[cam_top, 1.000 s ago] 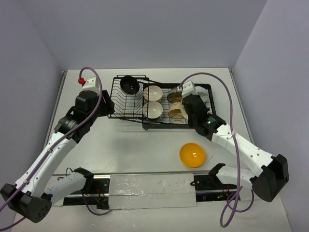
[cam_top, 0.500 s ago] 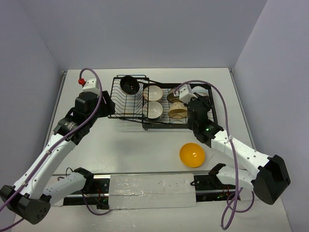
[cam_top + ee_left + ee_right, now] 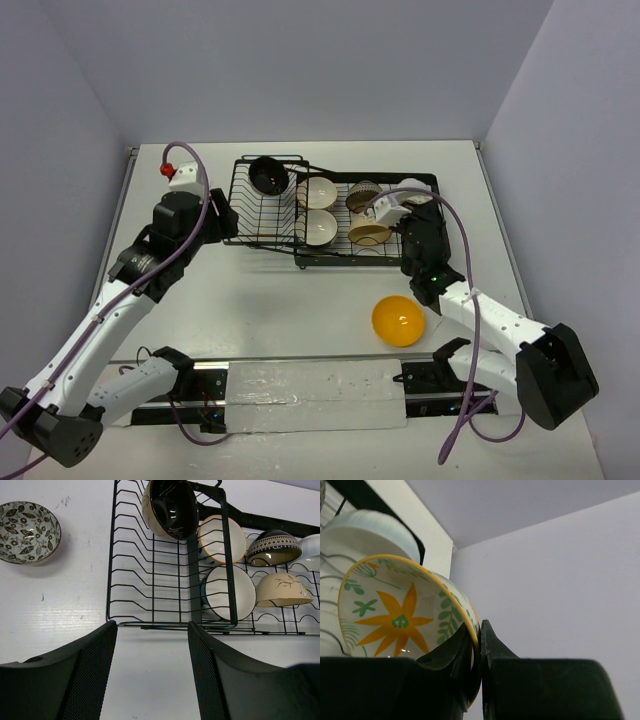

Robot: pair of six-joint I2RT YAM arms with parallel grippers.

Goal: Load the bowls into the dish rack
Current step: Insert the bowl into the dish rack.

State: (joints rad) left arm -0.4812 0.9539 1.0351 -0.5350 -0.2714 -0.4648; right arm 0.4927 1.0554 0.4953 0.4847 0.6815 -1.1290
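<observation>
Your right pincer (image 3: 480, 630) is almost closed and pinches the thin yellow rim of the glossy flower bowl (image 3: 395, 615), painted with orange petals and green leaves. It holds it over the right end of the black wire dish rack (image 3: 262, 212), beside a ribbed white bowl (image 3: 367, 532). Your left pincer (image 3: 152, 625) is about half open and empty, its mesh-textured fingers (image 3: 90, 670) in front of the rack. The smooth orange-yellow bowl (image 3: 398, 321) lies on the white desk (image 3: 300, 300).

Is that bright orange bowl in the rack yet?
Out. The orange bowl sits on the table, apart from the dish rack.
</observation>
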